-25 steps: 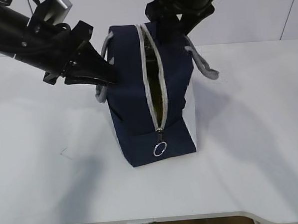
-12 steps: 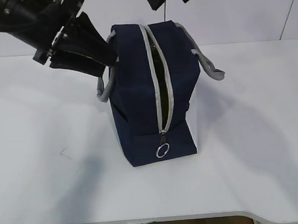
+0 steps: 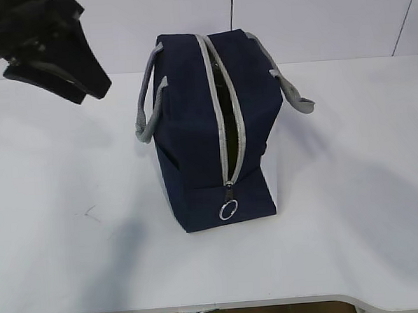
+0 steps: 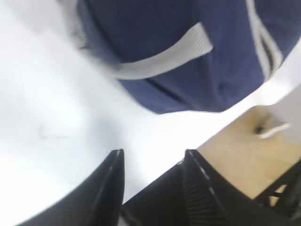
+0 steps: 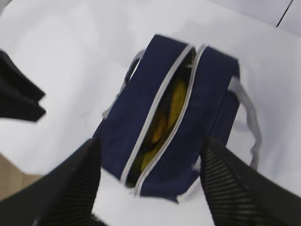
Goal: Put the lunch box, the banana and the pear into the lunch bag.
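Note:
The navy lunch bag (image 3: 193,129) stands at the table's middle with its grey zipper open along the top and the ring pull (image 3: 228,211) at the near end. In the right wrist view the lunch bag (image 5: 141,113) is seen from above. Yellow fruit shows through the slit: a long piece that looks like the banana (image 5: 178,101) and a yellower lump (image 5: 157,128), which may be the pear. The lunch box is hidden. My left gripper (image 3: 93,91) (image 4: 153,155) is open and empty, up and left of the bag. My right gripper (image 5: 150,143) is open and empty, high above the bag.
Grey handles hang off the bag's left side (image 3: 147,110) and right side (image 3: 293,92). A small dark mark (image 3: 91,213) lies on the white table (image 3: 352,212). The left wrist view shows the table's edge and wooden floor (image 4: 244,155) beyond.
My left gripper has drawn back up and to the left, away from the bag's side. My right arm has risen out of the exterior view. The bag has settled upright.

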Controlling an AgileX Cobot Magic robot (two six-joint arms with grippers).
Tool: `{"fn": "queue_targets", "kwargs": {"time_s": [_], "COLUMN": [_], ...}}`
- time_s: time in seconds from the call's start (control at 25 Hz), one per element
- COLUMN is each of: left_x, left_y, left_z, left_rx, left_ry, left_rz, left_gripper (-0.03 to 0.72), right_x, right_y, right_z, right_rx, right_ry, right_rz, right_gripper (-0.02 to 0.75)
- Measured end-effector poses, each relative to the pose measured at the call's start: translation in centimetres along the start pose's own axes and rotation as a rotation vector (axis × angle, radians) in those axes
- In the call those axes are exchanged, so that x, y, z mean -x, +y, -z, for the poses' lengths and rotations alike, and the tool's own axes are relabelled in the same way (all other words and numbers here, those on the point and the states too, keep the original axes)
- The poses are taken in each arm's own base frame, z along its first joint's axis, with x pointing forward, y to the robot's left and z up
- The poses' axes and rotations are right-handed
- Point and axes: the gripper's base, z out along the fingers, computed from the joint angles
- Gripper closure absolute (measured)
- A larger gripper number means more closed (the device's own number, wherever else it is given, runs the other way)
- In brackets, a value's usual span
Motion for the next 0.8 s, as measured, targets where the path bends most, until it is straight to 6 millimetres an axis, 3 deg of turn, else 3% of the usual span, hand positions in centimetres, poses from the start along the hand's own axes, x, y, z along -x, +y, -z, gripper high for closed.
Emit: {"fn": "queue_targets", "kwargs": {"time_s": [0.16,0.32,0.52,0.8], "left_x": [-1.2,-2.4,-3.4,-3.9], "left_y": [-1.6,-3.2,-3.6,-3.8], "left_z": [2.2,4.0,4.7,5.3], "left_rx": [0.077,0.072,0.078,0.084], "left_ry": [-0.031,-0.069,-0.073,-0.086], "left_rz": [-0.055,-0.098,-0.110,-0.115], "left_gripper": [0.371,0.372,0.372,0.372], "right_x": [-2.2,-2.8,-3.5,-8.1], "right_y": [0.5,0.4,0.2,-0.1], "right_z": [0.6,-0.1,-2.2,-3.3], "right_rx": [0.042,0.044,0.049,0.017], "right_ry": [0.048,0.080,0.147,0.061], "right_rz": [-0.023,-0.028,-0.025,-0.063], "right_gripper": [0.217,0.218,0.265,0.365]}}
